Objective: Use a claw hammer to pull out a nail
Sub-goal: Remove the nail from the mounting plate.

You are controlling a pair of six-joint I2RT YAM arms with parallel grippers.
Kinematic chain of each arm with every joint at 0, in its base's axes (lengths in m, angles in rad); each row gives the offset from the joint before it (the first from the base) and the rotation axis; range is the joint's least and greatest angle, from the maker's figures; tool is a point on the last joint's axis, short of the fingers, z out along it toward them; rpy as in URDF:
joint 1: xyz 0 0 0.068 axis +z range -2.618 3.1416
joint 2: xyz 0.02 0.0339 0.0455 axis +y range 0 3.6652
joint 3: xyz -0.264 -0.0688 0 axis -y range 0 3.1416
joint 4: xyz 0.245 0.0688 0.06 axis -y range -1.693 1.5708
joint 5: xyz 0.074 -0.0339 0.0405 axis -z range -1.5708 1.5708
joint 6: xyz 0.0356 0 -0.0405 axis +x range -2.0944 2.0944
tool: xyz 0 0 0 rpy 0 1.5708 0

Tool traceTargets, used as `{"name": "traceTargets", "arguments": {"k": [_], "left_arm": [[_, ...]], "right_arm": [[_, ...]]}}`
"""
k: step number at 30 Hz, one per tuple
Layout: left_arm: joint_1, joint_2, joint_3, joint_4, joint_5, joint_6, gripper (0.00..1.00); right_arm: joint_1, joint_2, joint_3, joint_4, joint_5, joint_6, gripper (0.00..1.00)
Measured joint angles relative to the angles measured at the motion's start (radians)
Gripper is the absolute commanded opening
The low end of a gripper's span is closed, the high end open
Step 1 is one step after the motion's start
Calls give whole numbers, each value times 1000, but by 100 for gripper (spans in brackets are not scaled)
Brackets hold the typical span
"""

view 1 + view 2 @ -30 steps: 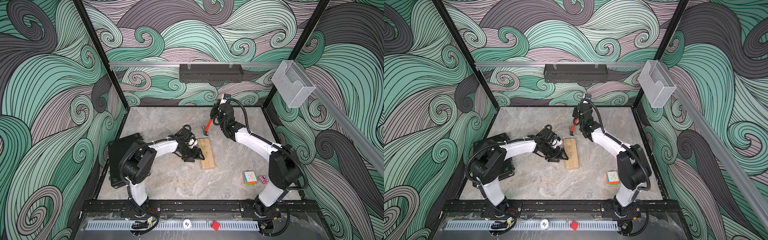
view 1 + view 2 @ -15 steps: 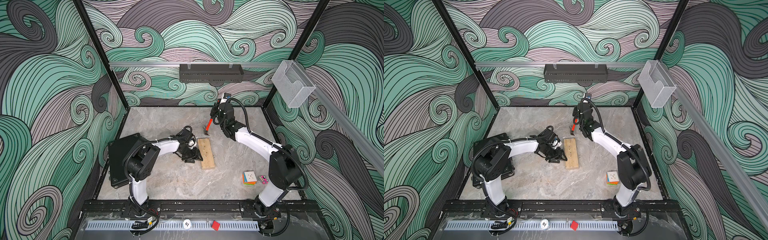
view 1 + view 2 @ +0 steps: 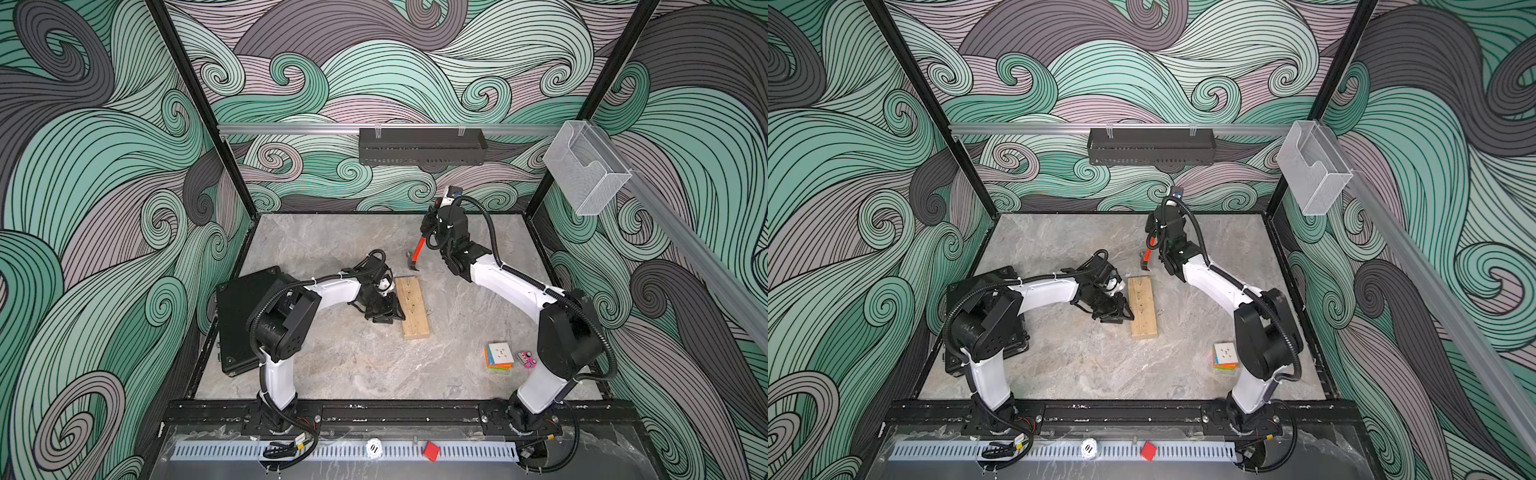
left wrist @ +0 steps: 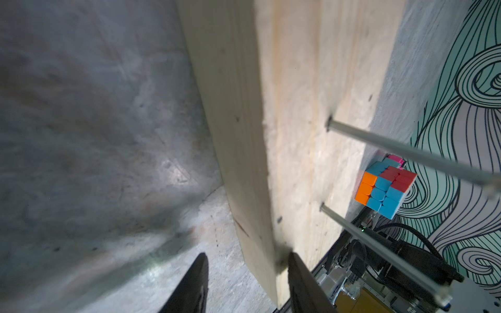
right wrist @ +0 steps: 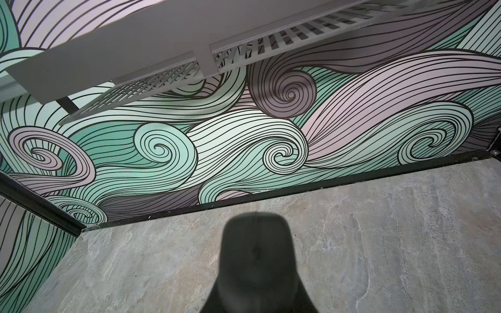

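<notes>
Hammer first: the claw hammer [image 3: 417,253] hangs head-down just beyond the far end of the wooden block [image 3: 412,307]. Its black handle end is pinched in the right gripper [image 3: 430,237], unmoved over the last second.

The change is opposite. The left gripper [image 3: 388,313] has come down slightly at the block's long edge and its jaws have narrowed, but they are not yet clamped. One finger [image 4: 298,273] rests on the top face, and the other stands off the side face. That looks like bracing the block before the pull.

Two nails [image 4: 379,141] stand proud of the wood. Open table [image 3: 353,374] lies between the block and the puzzle cube [image 3: 498,355]. The back wall is near behind the hammer.
</notes>
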Motion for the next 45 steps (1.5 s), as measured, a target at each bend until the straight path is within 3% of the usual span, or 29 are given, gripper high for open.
{"name": "traceTargets", "arguments": {"k": [18, 45], "left_arm": [[0, 7, 14, -19, 1, -7, 42], [0, 15, 28, -35, 4, -13, 42]], "right_arm": [[5, 38, 25, 15, 12, 1, 7], [117, 70, -21, 90, 128, -72, 6]]}}
